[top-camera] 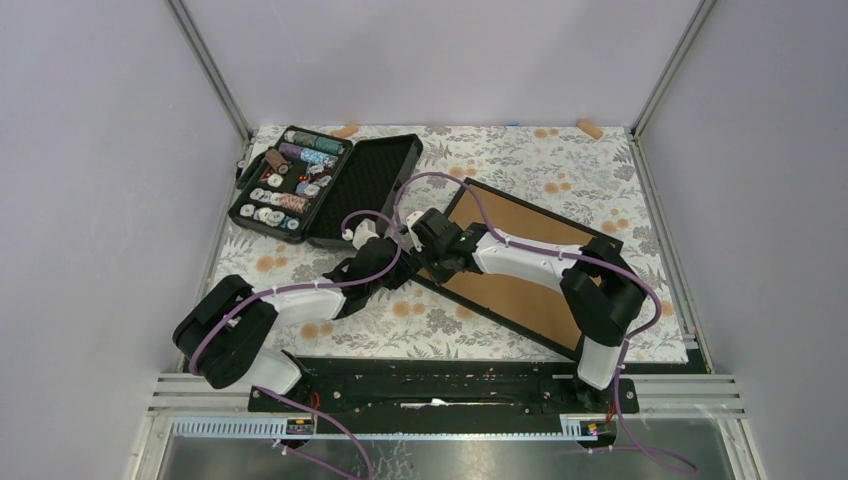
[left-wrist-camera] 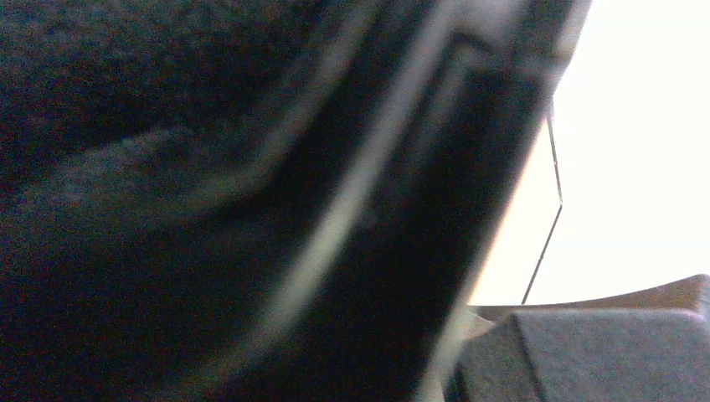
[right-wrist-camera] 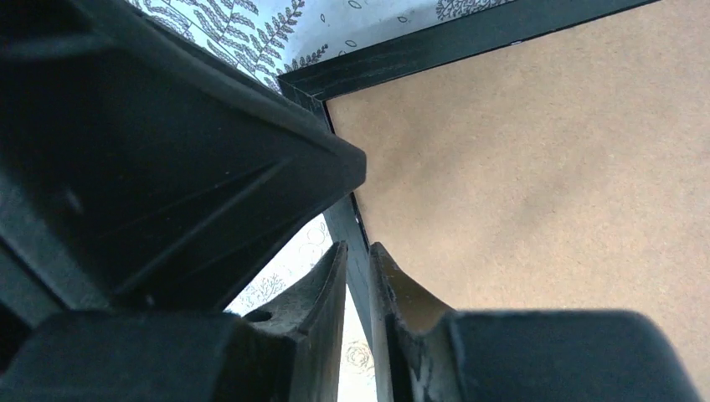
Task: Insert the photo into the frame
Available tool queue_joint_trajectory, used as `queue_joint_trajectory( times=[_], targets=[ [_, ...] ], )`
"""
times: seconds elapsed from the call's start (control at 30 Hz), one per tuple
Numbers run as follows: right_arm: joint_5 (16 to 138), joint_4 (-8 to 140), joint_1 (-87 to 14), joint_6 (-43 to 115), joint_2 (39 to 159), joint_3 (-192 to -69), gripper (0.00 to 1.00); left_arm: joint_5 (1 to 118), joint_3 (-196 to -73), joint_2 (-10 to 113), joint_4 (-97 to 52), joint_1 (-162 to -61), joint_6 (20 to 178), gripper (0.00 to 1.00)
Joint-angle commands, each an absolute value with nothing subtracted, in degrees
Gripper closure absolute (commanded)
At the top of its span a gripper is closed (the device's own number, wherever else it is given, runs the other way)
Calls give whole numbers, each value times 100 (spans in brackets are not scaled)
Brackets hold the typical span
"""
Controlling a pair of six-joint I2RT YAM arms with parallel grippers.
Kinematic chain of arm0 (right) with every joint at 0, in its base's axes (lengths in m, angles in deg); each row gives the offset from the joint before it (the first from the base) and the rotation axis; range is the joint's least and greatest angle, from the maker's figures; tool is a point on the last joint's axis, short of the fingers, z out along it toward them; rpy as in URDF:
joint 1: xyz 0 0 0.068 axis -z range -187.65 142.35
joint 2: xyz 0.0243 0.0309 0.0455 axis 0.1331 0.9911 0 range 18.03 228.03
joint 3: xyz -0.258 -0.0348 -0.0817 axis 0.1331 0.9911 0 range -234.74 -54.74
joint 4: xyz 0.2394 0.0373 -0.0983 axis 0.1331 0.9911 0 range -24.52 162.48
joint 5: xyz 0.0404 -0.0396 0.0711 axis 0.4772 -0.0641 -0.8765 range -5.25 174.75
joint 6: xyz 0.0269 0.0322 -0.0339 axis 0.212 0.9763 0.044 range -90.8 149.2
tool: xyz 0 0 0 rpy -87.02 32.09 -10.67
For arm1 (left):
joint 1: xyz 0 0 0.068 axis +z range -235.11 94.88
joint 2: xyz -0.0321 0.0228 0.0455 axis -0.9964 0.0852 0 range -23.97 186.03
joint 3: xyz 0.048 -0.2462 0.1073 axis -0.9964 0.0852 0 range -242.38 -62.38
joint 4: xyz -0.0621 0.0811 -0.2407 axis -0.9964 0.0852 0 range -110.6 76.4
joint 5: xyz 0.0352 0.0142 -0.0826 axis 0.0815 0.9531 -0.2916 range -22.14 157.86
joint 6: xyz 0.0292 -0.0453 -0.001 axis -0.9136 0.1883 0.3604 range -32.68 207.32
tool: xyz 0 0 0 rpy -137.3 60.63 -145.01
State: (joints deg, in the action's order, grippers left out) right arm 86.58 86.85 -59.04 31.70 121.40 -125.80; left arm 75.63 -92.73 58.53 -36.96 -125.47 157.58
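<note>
Black spool case [top-camera: 300,180]: is lying open on the floral table [top-camera: 560,165], up and to the left of the frame [top-camera: 510,295], well apart from it.
Left gripper [top-camera: 392,262]: is sitting at the frame's left short end, coming in from the near-left. Its own camera is giving only dark blur, so I cannot tell whether the part-open jaws are holding anything.
Right gripper [right-wrist-camera: 358,255]: is hanging over the frame's near long rail, near one corner. The jaws are standing only a narrow slit apart, with the rail running beneath the gap. I cannot tell whether they are pinching it.
Frame: is lying flat and face down on the table with its brown board [right-wrist-camera: 544,167] showing upward. Its long axis is slanting from far-left to near-right.
Photo: is not showing in any view, so its place relative to the frame cannot be told.
Deciding relation: both grippers are crowding the frame's left short end, and the frame is stretching away to their right along its long axis. The right arm is lying across the board and looks the nearer. Any lift would probably be hinging the frame up from that end.
</note>
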Motion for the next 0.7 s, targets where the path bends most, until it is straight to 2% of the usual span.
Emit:
queue_joint_trajectory(
  times=[0.0,0.2,0.57,0.67],
  targets=[
    [8579,8425,-5945,3074,12287,-12668,77,7597,-9219,5921,-2691,-12544,15708,66],
    [8531,8061,-5946,3169,12322,-12404,74,7582,-8981,4680,-2777,-12606,14527,50],
    [8866,8102,-5950,2951,12605,-12331,80,7313,-8409,3232,-2453,-12637,14275,44],
    [9033,8095,-5950,2983,12673,-12320,86,7320,-8408,3017,-2367,-12646,14224,44]
  ],
)
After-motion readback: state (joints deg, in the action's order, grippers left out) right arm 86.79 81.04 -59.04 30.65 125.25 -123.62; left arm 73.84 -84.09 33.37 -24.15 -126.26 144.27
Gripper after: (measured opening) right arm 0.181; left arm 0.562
